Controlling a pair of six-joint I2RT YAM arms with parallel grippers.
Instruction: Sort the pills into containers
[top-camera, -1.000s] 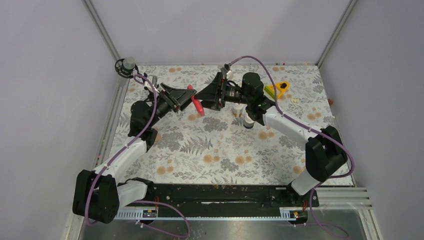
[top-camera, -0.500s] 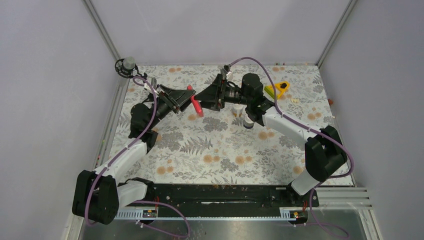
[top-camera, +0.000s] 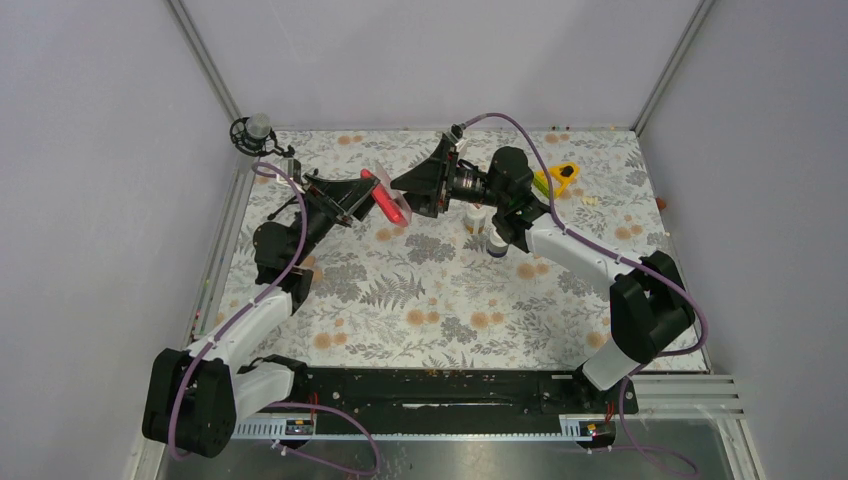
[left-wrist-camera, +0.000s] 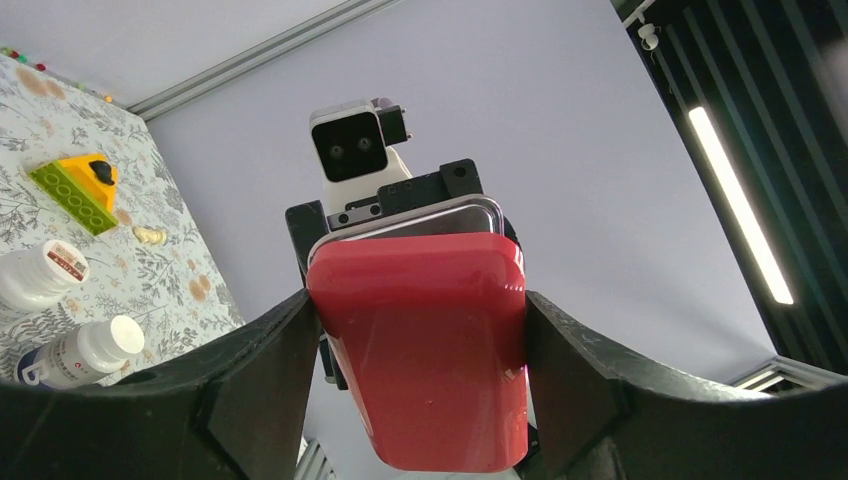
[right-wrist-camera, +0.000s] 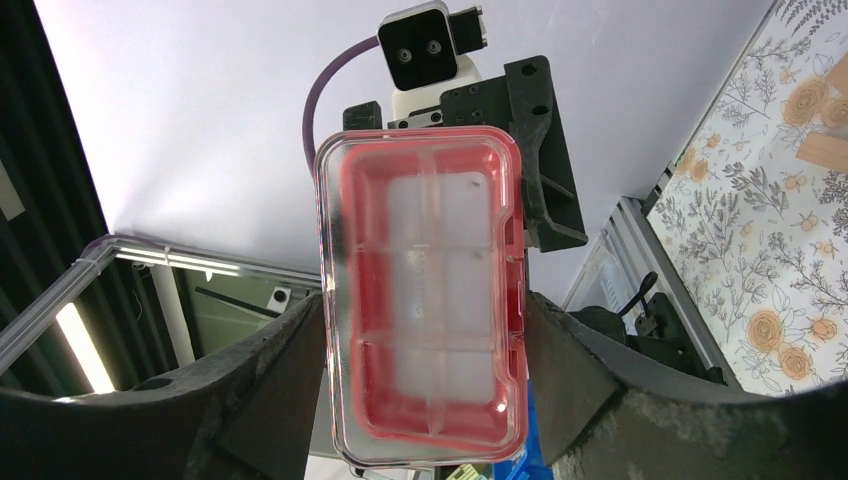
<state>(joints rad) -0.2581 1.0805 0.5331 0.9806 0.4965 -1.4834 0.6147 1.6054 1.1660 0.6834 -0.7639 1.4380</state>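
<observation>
We observe both arms extended over the far half of the table, wrists facing each other. The left arm (top-camera: 262, 295) reaches from the near left corner, the right arm (top-camera: 580, 250) from the near right. The left gripper (left-wrist-camera: 415, 340) and right gripper (right-wrist-camera: 420, 330) each clamp the pill tray (top-camera: 388, 203) between their fingers.

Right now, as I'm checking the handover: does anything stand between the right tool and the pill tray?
Nothing visible does. The pill tray sits directly between the fingers of the right tool, with the left tool gripping it from the opposite side.
</observation>
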